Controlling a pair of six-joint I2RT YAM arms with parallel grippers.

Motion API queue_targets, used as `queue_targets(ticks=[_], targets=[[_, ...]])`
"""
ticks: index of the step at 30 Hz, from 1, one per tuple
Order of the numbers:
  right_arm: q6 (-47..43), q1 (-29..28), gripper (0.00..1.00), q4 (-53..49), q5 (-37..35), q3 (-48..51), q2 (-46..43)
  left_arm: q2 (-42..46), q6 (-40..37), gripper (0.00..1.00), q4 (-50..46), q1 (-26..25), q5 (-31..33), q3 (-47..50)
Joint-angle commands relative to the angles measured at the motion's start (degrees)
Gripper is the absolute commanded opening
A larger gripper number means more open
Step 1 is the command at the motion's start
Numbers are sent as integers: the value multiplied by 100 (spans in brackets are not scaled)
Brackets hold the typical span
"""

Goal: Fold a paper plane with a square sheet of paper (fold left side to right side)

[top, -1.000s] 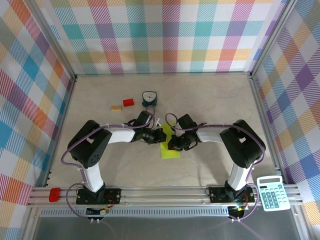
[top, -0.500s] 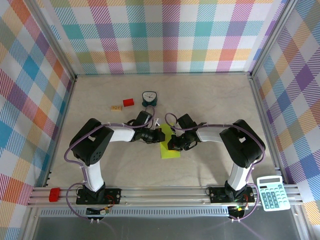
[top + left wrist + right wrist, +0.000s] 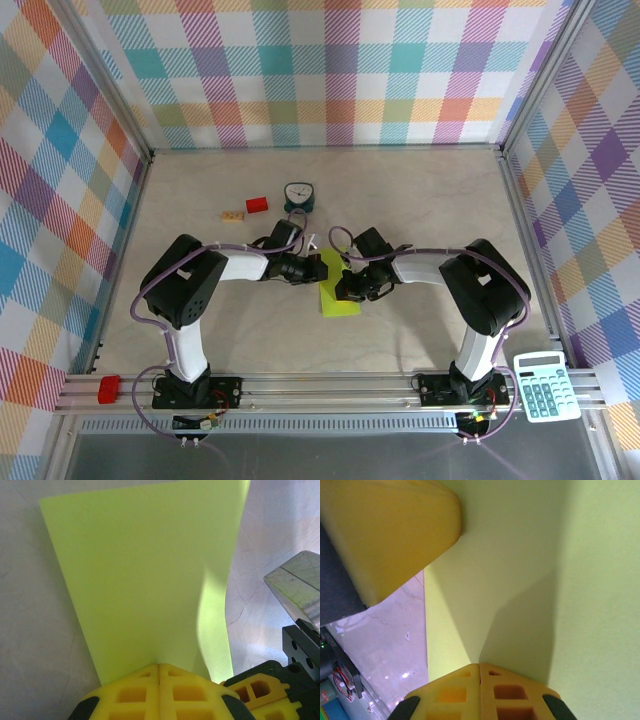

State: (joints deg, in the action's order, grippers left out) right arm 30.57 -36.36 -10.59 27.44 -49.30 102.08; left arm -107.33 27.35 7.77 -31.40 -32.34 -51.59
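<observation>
One sheet of paper (image 3: 340,301), plain lime yellow-green and folded narrow, lies mid-desk (image 3: 420,200) between the two arms. Its long axis runs from the near edge toward the far edge, slightly tilted. Seen from the left wrist, it tapers toward the left fingers (image 3: 145,677). These are closed tight together with their tips on the sheet, and so are the right fingers (image 3: 465,677). Farther back stand one teal clock (image 3: 297,195) and one red block (image 3: 257,205).

On my pale table (image 3: 430,200) I saw the square sheet of paper (image 3: 340,300) lying mid-frame. Above it, left of centre, sat a red block (image 3: 257,205), a tan piece (image 3: 233,215) and a teal clock (image 3: 298,195).
</observation>
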Motion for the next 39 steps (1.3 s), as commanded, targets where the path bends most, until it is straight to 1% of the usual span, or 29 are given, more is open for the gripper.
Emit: queue_targets(ticks=[1, 8, 16, 25, 31, 37, 39], targets=[[-156, 15, 0, -840, -1180, 307, 506, -204, -194, 0, -42, 283, 551, -194], [-135, 40, 0, -738, -1128, 377, 508, -415, -326, 0, -191, 543, 618, -509], [-104, 58, 0, -632, -1048, 430, 541, -678, -603, 0, -593, 805, 716, -1121], [1, 57, 0, -503, -888, 445, 523, -961, -683, 0, -688, 899, 756, -1440], [148, 59, 0, -301, -704, 440, 464, -527, -791, 0, -811, 899, 729, -1356], [366, 59, 0, 28, -547, 463, 360, 441, -859, 0, -1084, 864, 669, -1041], [414, 59, 0, 160, -551, 476, 330, 773, -846, 0, -1263, 727, 676, -881]])
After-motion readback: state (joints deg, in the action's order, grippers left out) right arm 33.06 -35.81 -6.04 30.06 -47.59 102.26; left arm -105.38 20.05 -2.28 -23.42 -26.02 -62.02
